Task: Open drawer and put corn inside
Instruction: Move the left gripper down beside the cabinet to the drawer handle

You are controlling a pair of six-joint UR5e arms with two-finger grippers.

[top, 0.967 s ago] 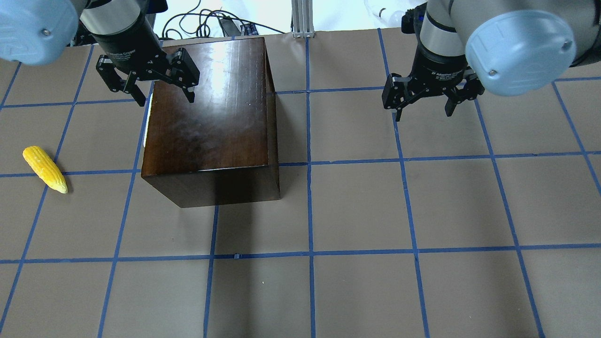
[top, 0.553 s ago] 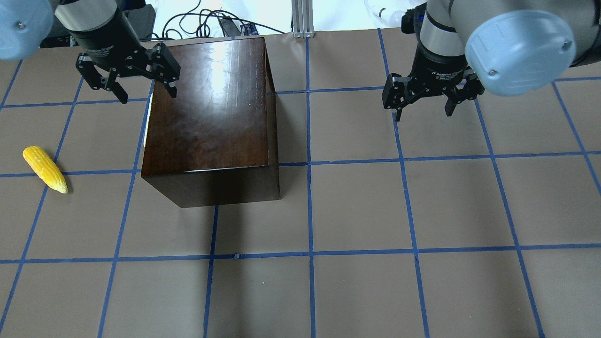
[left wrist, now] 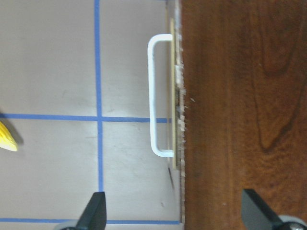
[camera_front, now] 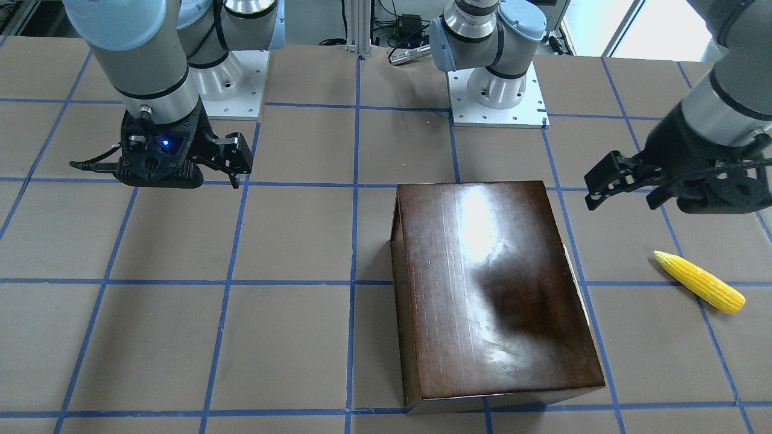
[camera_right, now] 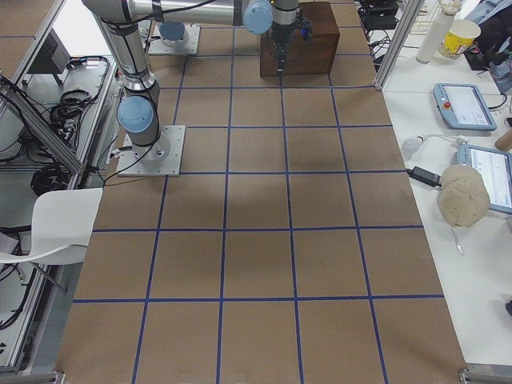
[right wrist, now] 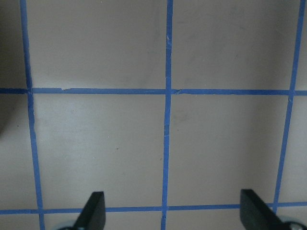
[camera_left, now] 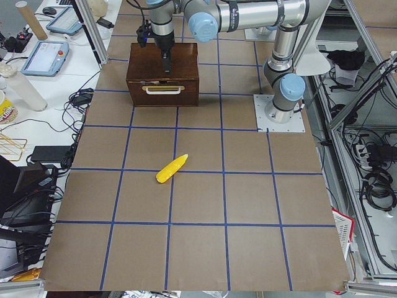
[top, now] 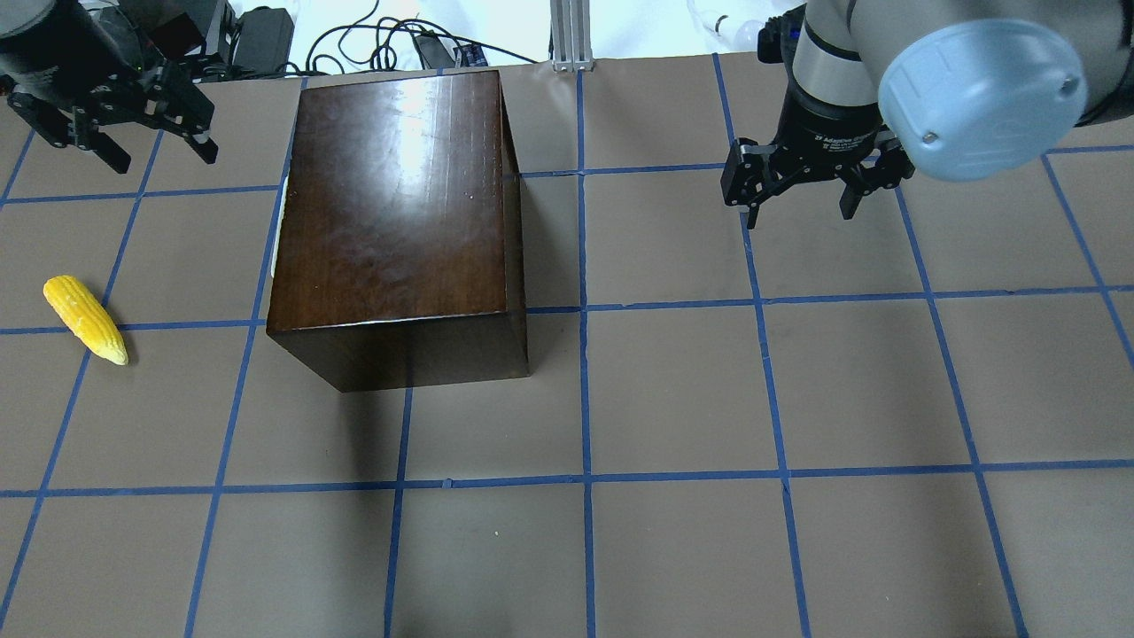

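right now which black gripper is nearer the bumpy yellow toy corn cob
The left gripper, on the corn's side of the dark-brown wooden box; the right gripper hangs beyond it.

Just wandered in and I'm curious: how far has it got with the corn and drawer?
Nothing is done yet: the drawer is shut in the box and the corn lies on the table. In hand: the left gripper, open, hovers beside the box; the right gripper hangs open, apart. To do: open the drawer, fetch the corn, put it inside.
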